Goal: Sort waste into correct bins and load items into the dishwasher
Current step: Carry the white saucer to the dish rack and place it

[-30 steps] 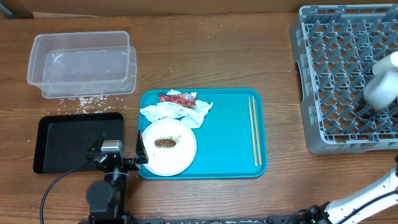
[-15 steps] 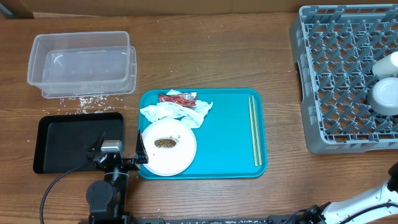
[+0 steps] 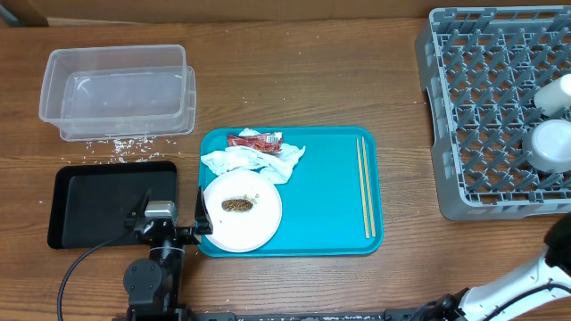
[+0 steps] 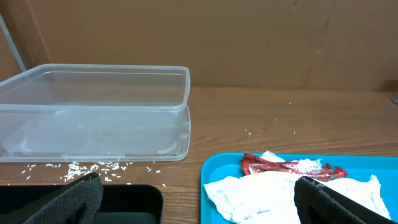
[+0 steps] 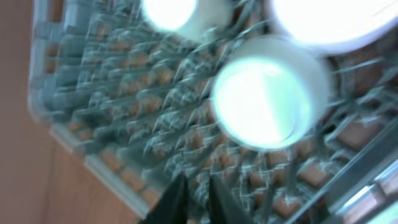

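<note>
Our left gripper (image 4: 198, 185) hangs empty, fingers spread wide, facing the napkin (image 4: 249, 194) and red wrapper (image 4: 280, 167) on the turquoise tray (image 3: 326, 187). Our right gripper (image 5: 198, 194) hovers over what looks like a white cup (image 5: 264, 93) in the grey rack (image 3: 482, 116). Through the blur its fingers look nearly closed.

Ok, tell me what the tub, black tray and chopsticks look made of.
Tub: clear, glossy plastic with see-through walls. Black tray: probably plastic, dark with a dull sheen. Chopsticks: pale and thin, likely wood or bamboo, but too small to confirm.
</note>
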Motion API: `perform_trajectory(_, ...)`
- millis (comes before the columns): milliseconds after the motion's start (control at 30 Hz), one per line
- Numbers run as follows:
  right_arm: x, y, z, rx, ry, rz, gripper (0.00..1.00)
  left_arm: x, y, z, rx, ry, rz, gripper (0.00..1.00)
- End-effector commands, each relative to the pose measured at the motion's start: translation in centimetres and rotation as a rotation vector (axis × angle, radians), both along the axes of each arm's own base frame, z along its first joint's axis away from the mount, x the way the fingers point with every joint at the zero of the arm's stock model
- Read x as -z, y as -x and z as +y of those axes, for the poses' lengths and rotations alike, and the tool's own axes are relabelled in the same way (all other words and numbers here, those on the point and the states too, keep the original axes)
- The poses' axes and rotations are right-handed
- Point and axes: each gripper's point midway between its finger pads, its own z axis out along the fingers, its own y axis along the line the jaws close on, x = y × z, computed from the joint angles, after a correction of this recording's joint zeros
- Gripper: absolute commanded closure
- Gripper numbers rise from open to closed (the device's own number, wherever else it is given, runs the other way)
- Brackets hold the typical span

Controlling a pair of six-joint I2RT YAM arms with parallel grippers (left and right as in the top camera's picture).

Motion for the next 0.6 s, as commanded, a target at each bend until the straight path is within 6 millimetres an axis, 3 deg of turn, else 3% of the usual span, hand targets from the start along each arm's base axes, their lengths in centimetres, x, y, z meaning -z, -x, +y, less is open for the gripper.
perform_trajectory(0, 1.8, 1.8, -2.4, 0.181, 0.159, 0.177, 0.88, 0.0, 0.0, 0.2, -0.009, -0.022, -0.004, 0.0)
perform_trajectory(167, 4.7, 1.6, -3.8, 0.252, 0.269, 0.245, 0.88, 0.0, 0.0, 0.2, -0.009, -0.023, -0.004, 0.0)
perform_trajectory(333, 7.6, 1.7, -4.1, 0.273, 0.271, 0.261, 0.88, 0.0, 0.0, 0.2, -0.009, -0.022, -0.004, 0.0)
perform_trajectory(567, 9.0, 1.6, -4.1, 0.272, 0.271, 0.259, 0.88, 0.0, 0.0, 0.2, -0.009, -0.022, -0.004, 0.0)
